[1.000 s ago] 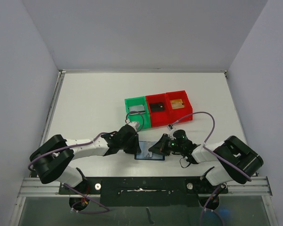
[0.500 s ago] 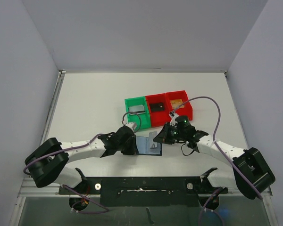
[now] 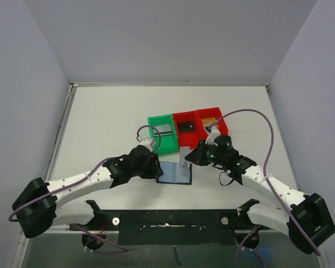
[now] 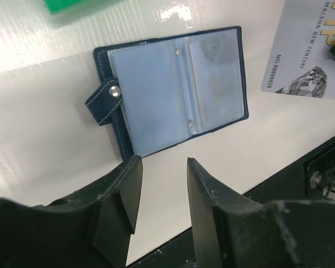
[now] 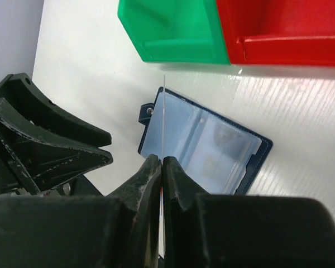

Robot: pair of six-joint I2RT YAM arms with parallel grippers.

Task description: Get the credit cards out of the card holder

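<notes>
The navy card holder (image 3: pixel 176 173) lies open and flat on the table; its light blue pocket panels show in the left wrist view (image 4: pixel 173 89) and the right wrist view (image 5: pixel 212 148). My right gripper (image 3: pixel 193 158) is shut on a silver-grey card (image 3: pixel 185 156) and holds it upright above the holder's far edge. The card is edge-on in the right wrist view (image 5: pixel 164 111) and face-on in the left wrist view (image 4: pixel 307 56). My left gripper (image 3: pixel 155 167) is open and empty just left of the holder, its jaws apart (image 4: pixel 162 162).
A green bin (image 3: pixel 162 134) holds a grey card. Two red bins (image 3: pixel 184 129) (image 3: pixel 211 124) hold a black card and a gold card. They stand just beyond the holder. The black front rail (image 3: pixel 167 218) runs along the near edge.
My right gripper has risen and moved away from me with the silver-grey card, clear of the holder. The holder now lies flat and open. My left arm has stretched out a little.
</notes>
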